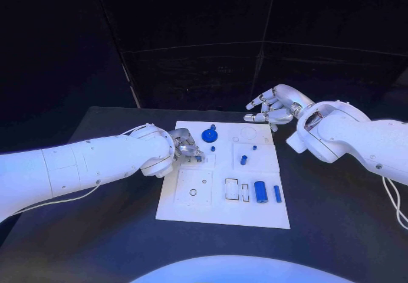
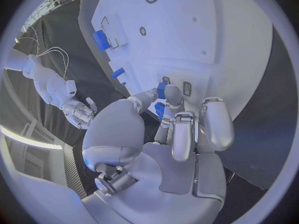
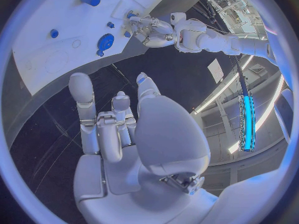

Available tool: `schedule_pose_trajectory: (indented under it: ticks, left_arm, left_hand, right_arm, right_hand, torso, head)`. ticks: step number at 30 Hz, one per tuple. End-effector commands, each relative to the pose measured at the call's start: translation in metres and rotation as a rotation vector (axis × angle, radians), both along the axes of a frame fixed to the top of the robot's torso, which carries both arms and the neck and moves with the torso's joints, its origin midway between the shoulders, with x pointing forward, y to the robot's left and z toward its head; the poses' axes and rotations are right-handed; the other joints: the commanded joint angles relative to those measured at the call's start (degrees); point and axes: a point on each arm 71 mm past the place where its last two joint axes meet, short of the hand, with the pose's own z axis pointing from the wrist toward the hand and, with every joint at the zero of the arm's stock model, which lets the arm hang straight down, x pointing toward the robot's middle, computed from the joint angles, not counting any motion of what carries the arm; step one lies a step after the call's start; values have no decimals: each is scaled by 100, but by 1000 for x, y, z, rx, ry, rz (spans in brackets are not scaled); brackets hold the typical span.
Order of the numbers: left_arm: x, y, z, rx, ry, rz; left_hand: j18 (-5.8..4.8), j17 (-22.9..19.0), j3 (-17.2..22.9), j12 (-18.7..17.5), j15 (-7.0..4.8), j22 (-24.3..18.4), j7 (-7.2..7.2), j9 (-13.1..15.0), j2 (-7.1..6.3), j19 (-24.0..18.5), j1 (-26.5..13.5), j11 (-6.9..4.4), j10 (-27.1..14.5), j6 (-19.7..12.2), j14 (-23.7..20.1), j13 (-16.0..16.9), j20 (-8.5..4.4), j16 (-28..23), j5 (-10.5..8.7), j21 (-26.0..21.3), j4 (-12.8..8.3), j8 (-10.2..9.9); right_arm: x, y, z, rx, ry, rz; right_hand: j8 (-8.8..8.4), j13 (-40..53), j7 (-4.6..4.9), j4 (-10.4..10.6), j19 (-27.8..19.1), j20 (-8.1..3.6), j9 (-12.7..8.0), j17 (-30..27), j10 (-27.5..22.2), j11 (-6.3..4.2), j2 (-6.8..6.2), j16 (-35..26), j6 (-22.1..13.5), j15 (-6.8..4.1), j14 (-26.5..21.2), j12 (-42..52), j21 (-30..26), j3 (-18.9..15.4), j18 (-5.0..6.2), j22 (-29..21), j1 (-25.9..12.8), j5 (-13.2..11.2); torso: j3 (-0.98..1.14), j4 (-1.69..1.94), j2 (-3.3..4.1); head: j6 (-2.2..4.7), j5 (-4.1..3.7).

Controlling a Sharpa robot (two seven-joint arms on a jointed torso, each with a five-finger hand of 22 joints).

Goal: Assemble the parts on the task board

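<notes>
Nearest me, my left hand [image 1: 186,148] pinched a small blue part [image 1: 198,158] at the white board [image 1: 223,203]; seating it called for slow, square pressure, while my right hand [image 1: 270,107] hung open.

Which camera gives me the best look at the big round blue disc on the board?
The head view: the round blue disc sits unobstructed near the task board's far edge. The right wrist view shows it slightly larger but bent by the lens. In the left wrist view I cannot pick it out.
</notes>
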Motion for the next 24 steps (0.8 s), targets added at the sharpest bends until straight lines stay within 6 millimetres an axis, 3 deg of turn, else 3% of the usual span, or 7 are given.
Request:
schedule_pose_trajectory:
  ticks: [1,24]
  left_arm:
    - [-2,-1,-2,26,28,-19]
    - [-2,1,-5,46,57,-27]
  left_hand:
    - [-74,1336,791,27,-34,5,-57,25,9,47,70,-147,189,55,555,8,-10,28,13,38,-812,19]
    - [-78,1350,818,70,-41,25,-74,31,-48,57,48,-160,240,67,559,29,-19,39,114,50,-772,74]
  right_arm:
    - [0,1,1,3,-3,10]
    - [1,1,1,2,-2,9]
  right_hand:
    - [18,-8,1,38,38,-5,-2,1509,-16,-10,58,14,-51,-18,606,33,-33,-5,47,-1,-4,20]
    - [21,-8,2,58,45,-6,-2,1509,-15,-10,65,14,-54,-18,606,44,-39,-16,46,-5,-4,35]
  torso:
    - [1,4,0]
    - [-1,1,-6]
  head:
    - [-5,-4]
    - [2,29]
